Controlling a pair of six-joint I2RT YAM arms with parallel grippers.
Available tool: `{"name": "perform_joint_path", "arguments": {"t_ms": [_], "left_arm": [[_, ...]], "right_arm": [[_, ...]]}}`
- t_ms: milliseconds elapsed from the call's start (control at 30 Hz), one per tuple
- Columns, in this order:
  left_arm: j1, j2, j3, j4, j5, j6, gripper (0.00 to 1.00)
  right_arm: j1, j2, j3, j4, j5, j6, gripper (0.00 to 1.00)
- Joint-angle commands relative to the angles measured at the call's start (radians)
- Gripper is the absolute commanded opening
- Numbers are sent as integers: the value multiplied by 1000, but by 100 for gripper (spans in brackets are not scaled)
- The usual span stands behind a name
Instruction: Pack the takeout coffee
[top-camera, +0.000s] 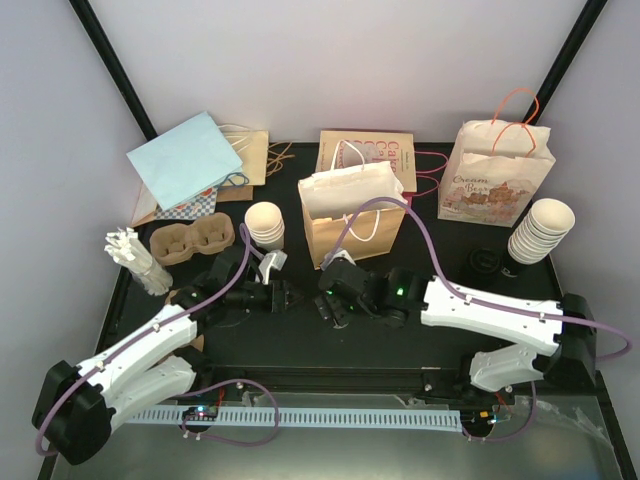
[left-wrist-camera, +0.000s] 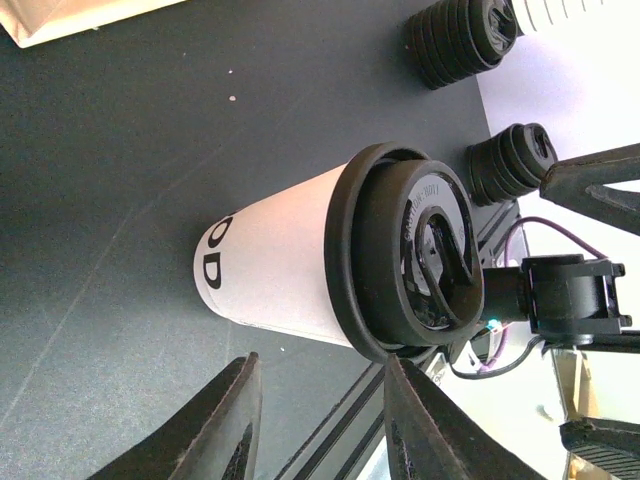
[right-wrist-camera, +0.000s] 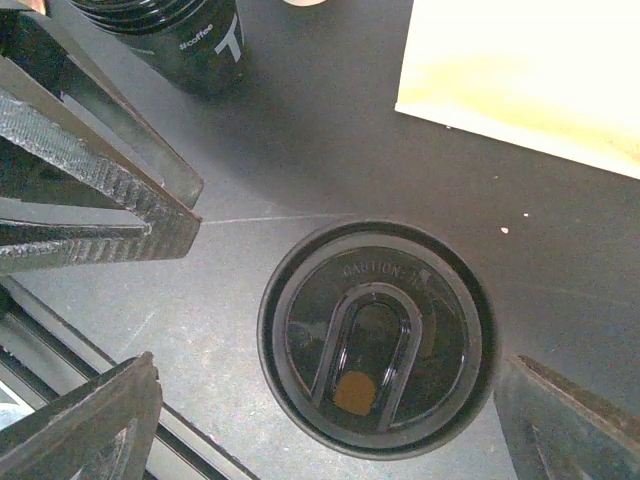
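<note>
We saw the coffee cup (left-wrist-camera: 275, 260) upright on the black table (left-wrist-camera: 120, 150), black lid (right-wrist-camera: 375, 335) on, left gripper (left-wrist-camera: 325, 430) parted beside it, empty, right gripper (right-wrist-camera: 328, 400) wide open over the lid, empty

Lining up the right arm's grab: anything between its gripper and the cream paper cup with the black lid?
Nothing visible. The right gripper hangs open directly above the round black plastic lid of the cream paper cup, one finger on each side. The left gripper sits off to one side, clear of the cup.
</note>
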Motion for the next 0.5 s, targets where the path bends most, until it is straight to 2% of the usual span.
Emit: {"name": "perform_joint_path", "arguments": {"t_ms": [0, 467], "left_arm": [[6, 2, 41, -9, -1, 25, 36], [5, 35, 48, 6, 22, 33, 36]], "right_arm": [[10, 46, 59, -53, 36, 5, 92], [15, 159, 108, -138, 93, 79, 91]]}}
